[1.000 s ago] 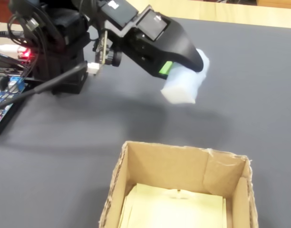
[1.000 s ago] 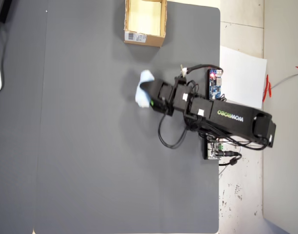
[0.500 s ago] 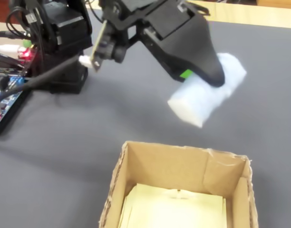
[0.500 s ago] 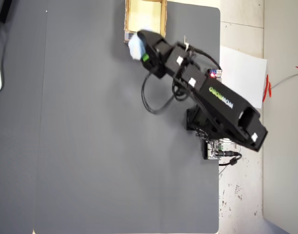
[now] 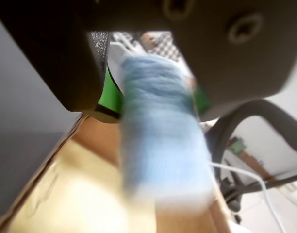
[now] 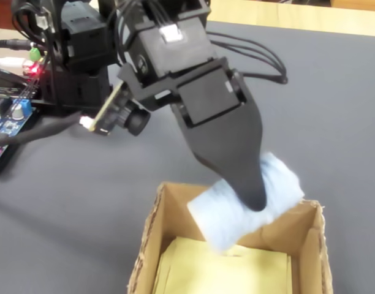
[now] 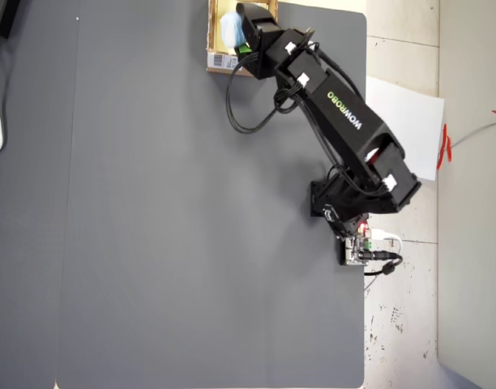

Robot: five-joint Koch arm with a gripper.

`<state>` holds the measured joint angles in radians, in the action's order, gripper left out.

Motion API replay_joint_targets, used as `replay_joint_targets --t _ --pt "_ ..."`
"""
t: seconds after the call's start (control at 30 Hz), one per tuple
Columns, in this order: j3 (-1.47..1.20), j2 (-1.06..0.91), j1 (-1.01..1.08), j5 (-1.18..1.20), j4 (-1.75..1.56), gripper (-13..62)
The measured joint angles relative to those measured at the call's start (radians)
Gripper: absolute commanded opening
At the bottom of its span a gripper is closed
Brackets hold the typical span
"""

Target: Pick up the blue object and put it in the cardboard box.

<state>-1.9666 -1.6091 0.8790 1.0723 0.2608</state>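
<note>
The blue object (image 6: 224,215) is a pale, soft oblong pad, and my gripper (image 6: 255,199) is shut on it. It hangs over the open cardboard box (image 6: 152,229), above the box's far rim. From overhead, the blue object (image 7: 229,28) sits over the cardboard box (image 7: 214,58) at the mat's top edge, with the gripper (image 7: 237,24) reaching in from the right. In the wrist view the blue object (image 5: 160,141) fills the middle between the green-lined fingers (image 5: 107,97). Below it shows the cardboard box's pale yellowish inside (image 5: 75,194).
The arm's base and circuit boards (image 6: 16,116) stand at the left in the fixed view, with loose cables (image 6: 261,61) behind the arm. A white paper sheet (image 7: 406,121) lies off the dark mat, right of the arm, in the overhead view.
The arm has swung from the middle of the mat toward the box, carrying the blue object. The object has gone from over the mat to over the box's opening.
</note>
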Motion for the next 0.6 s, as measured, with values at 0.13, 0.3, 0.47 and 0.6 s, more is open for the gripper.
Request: replay_joint_targets --t 0.13,0.3,0.47,0.6 --pt "0.000 -0.002 0.000 0.000 0.000 30.8" --pt "0.000 -0.026 -0.006 0.005 0.000 30.8" --pt "-0.069 -0.121 -0.061 0.075 -0.009 30.8" --pt "-0.195 -0.233 -0.164 0.198 -0.055 32.7"
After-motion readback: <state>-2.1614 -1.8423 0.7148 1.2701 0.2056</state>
